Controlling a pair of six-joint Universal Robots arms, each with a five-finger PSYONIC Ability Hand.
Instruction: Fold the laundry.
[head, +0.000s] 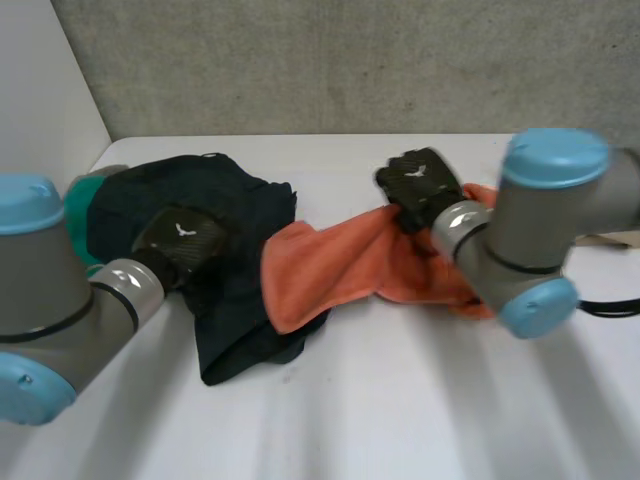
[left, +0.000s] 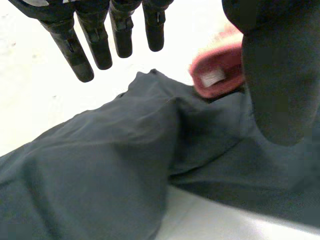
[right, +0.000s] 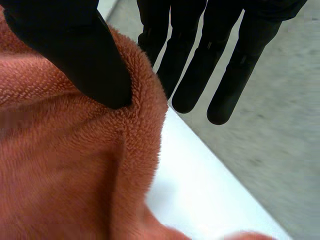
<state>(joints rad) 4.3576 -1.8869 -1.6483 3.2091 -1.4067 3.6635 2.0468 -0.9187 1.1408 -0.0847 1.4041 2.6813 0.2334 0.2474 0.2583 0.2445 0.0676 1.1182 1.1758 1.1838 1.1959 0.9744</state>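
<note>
**Item 1. Towel** (head: 340, 265). Orange, fleecy. It lay across the middle of the table (head: 420, 400). Its left end overlapped the dark garment (head: 240, 205), and its right end was bunched up at the right hand (head: 420, 182). A white label (left: 214, 77) showed on the end next to the garment. No fold had been made.

**Item 2. Right hand.** It was set on the towel's far edge. The thumb (right: 85, 55) pressed into the pile and the fingers (right: 192, 70) were straight on the other side of the hem, so the edge was nipped between them. This was judged a pinch taken to lift or draw that edge out flat, the towel being the piece in hand.

**Item 3. Dark garment.** A crumpled heap on the left of the table, partly under the towel. The left hand (head: 185, 238) was over its middle with fingers (left: 95, 45) straight and thumb apart, holding nothing. Whether the palm touched the cloth could not be told. The hand was judged placed there to hold the garment down while the towel came off it.

**Item 4. Green cloth** (head: 78, 210). It lay just beside the garment at the table's left edge, partly hidden by the left arm, with no hand on it.

**Condition.** The task was judged to be at an early stage, with all three pieces unfolded. The overlapping towel end could drag the garment along if pulled.
</note>
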